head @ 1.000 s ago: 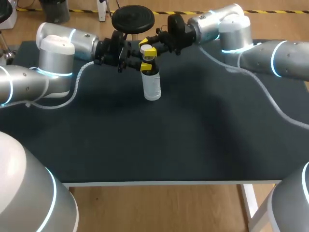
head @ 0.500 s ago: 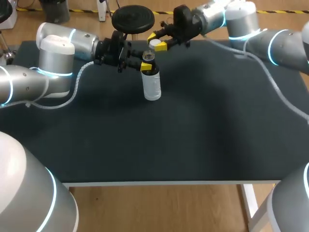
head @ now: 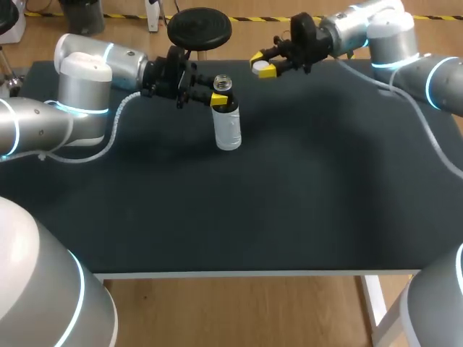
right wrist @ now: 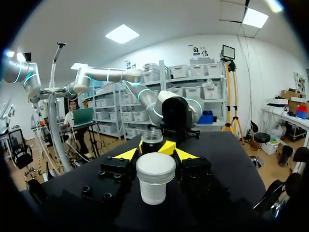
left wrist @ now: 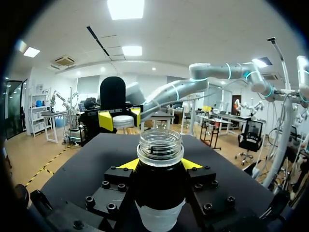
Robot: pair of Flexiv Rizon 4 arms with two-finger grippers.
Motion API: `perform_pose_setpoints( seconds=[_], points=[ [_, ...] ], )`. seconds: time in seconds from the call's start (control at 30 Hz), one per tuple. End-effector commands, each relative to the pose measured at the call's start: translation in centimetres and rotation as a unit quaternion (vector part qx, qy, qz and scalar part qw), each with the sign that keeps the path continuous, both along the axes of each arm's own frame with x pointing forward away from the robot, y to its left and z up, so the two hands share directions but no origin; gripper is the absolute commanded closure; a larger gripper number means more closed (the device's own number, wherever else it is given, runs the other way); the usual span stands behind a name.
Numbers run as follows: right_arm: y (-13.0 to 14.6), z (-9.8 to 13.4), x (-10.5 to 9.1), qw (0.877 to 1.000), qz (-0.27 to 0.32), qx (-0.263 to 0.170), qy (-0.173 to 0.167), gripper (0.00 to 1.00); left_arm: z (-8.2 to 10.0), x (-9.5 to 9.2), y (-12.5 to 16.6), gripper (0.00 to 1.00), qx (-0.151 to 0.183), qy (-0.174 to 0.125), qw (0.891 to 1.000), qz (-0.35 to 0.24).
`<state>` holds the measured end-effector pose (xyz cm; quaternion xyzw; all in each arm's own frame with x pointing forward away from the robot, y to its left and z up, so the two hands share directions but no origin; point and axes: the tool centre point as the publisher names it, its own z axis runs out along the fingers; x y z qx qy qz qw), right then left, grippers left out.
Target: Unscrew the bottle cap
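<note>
The small clear plastic bottle point(head: 227, 129) stands upright on the black table point(head: 289, 202), toward its far side. Its threaded neck is open, and the left jaws are clenched on it just below the neck, one yellow tip on each side. The right jaws grasp the round white screw cap point(head: 259, 66), held off the bottle and well apart from it, near the table's far edge.

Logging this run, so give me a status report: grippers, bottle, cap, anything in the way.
Left gripper shut on bottle, upright on the table. Right gripper shut on cap, held apart from the open neck. Nothing in the way.
</note>
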<state>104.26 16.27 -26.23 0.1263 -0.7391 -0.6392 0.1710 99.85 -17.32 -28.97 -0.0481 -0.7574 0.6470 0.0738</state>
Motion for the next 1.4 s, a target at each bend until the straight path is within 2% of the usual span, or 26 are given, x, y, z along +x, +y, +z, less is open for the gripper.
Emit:
perform_pose_setpoints(
  seconds=[0.03,0.17,0.23,0.5,0.63,0.7,0.97,1.2,1.4],
  points=[
    [-1.2,0.8,-1.7,0.975,-0.214,-0.04,-0.035,1.0,-0.1,0.0,0.0,1.0,0.0,0.0,1.0,-0.001],
    [-2.0,0.7,-1.6,0.96,-0.274,-0.052,-0.038,1.0,-0.1,0.0,0.0,1.0,0.0,0.0,1.0,-0.001],
    [-2.5,0.6,-1.7,0.948,-0.309,-0.068,-0.041,1.0,-0.1,0.0,0.0,1.0,0.0,0.0,1.0,-0.001],
    [-4.3,-0.4,-2.3,0.909,-0.414,-0.048,-0.032,1.0,-0.1,0.0,0.0,1.0,0.0,0.0,1.0,-0.001],
    [-5.0,-1.3,-2.7,0.886,-0.46,-0.055,-0.028,1.0,-0.1,0.0,0.0,1.0,0.0,0.0,1.0,-0.001],
    [-5.2,-2.0,-2.8,0.879,-0.474,-0.049,-0.023,1.0,-0.1,0.0,0.0,1.0,0.0,0.0,1.0,-0.001],
    [-5.4,-3.8,-3.5,0.846,-0.525,-0.087,-0.023,1.0,-0.1,0.0,0.0,1.0,0.0,0.0,1.0,-0.001],
    [-5.4,-4.9,-4.2,0.81,-0.572,-0.132,-0.014,1.0,-0.1,0.0,0.0,1.0,0.0,0.0,1.0,-0.001],
    [-5.3,-6.6,-4.5,0.799,-0.587,-0.13,0.006,1.0,-0.1,0.0,0.0,1.0,0.0,0.0,1.0,-0.001]
  ],
)
